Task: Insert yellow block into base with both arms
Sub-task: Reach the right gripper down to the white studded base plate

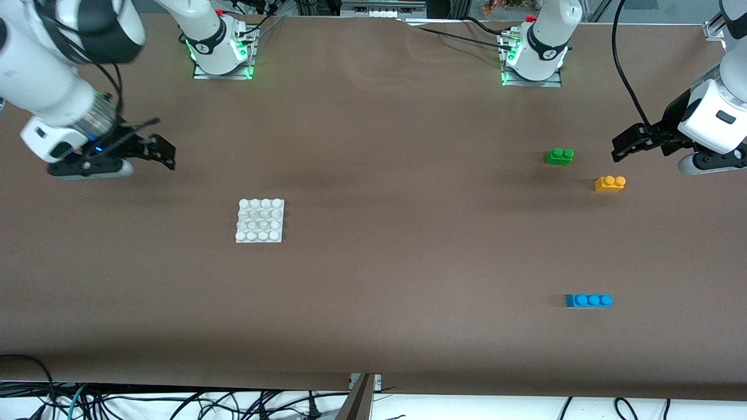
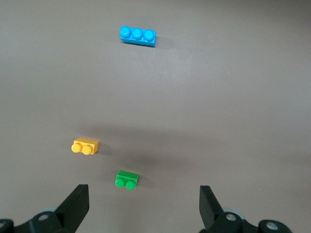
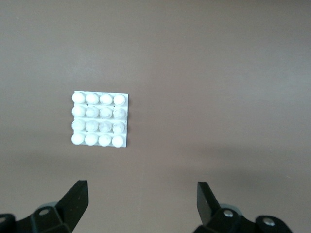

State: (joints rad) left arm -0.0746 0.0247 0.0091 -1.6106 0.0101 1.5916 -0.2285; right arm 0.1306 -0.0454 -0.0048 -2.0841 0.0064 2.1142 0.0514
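1. The left claw (image 1: 627,146) hangs wide open and empty over the brown table (image 1: 373,262) at the left arm's end; far below and to the left of its fingertips lies a small green two-stud plastic brick (image 2: 127,179), which I would steer clear of.
2. Next out sits the small yellow-orange two-stud plastic block (image 2: 85,146); I judge it best to centre the fingers over it before descending.
3. Farthest off lies the long blue three-stud brick (image 2: 138,35).
4. The right claw (image 1: 149,153), also spread wide and empty, is still moving, high up and well away from the flat white studded square plastic base (image 3: 99,119), not yet ready to steady it.
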